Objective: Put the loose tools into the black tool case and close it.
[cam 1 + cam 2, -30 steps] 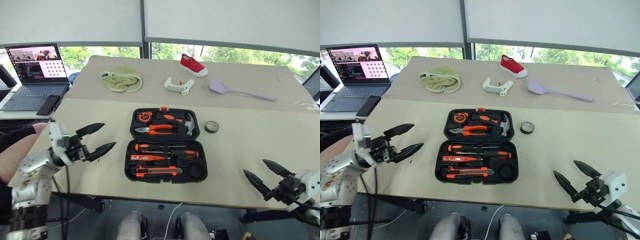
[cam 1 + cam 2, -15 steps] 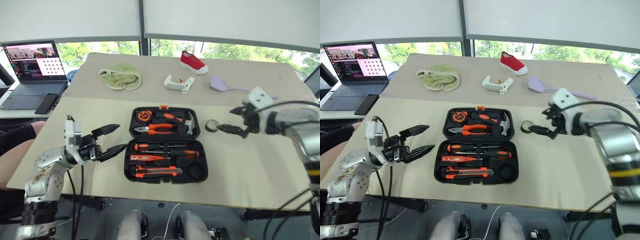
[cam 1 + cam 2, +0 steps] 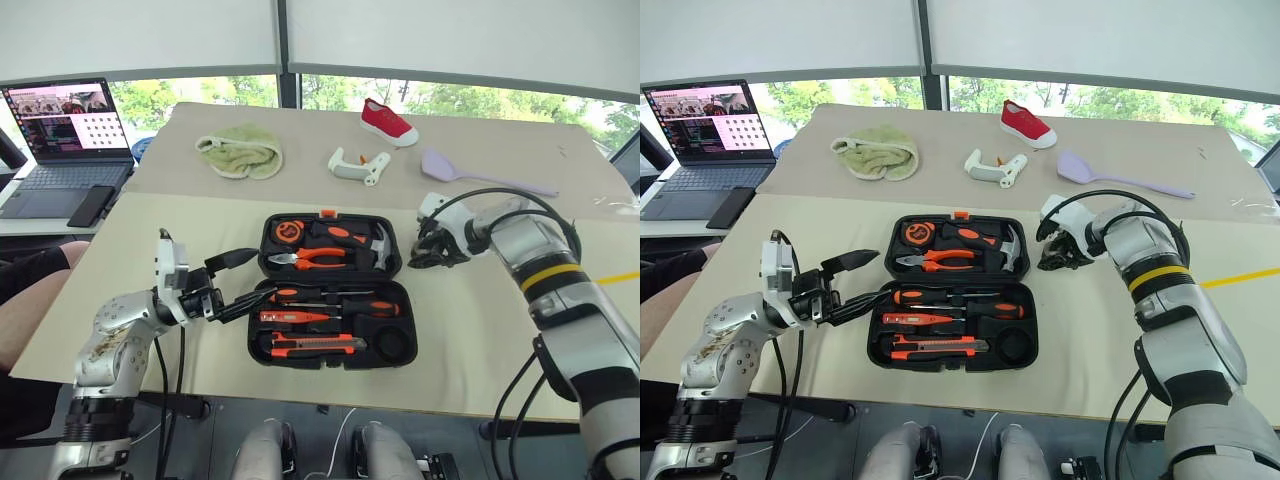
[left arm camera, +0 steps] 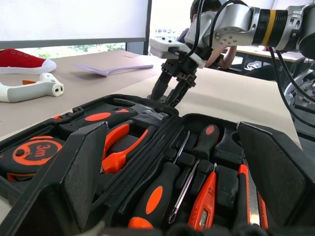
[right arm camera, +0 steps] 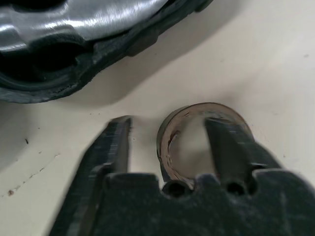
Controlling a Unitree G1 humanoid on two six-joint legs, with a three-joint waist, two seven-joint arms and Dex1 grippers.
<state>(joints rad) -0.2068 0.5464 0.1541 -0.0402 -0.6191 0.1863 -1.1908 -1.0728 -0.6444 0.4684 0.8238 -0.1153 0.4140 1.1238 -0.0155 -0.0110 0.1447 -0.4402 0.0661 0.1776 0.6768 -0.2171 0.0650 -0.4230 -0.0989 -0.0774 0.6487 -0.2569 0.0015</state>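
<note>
R gripper [image 5: 165,147] straddles tape roll [image 5: 170,132], one finger inside ring, not yet pinched; roll half hidden. L gripper [image 3: 237,282] wide, by open tool case [image 3: 330,300].

Black tool case [image 3: 262,262] with a small orange latch [image 3: 327,214], orange-and-black handles [image 3: 330,296] packed inside. Black tape roll [image 5: 173,132], brownish inner rim. Red shoe [image 3: 387,125], white sole. Lilac spatula [image 3: 480,174], pale green cloth [image 3: 241,151], white gadget [image 3: 358,166], beige table [image 3: 480,320].

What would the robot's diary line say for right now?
right claw: straddling tape roll wall, one finger inside | left claw: open beside tool case | case: open
</note>
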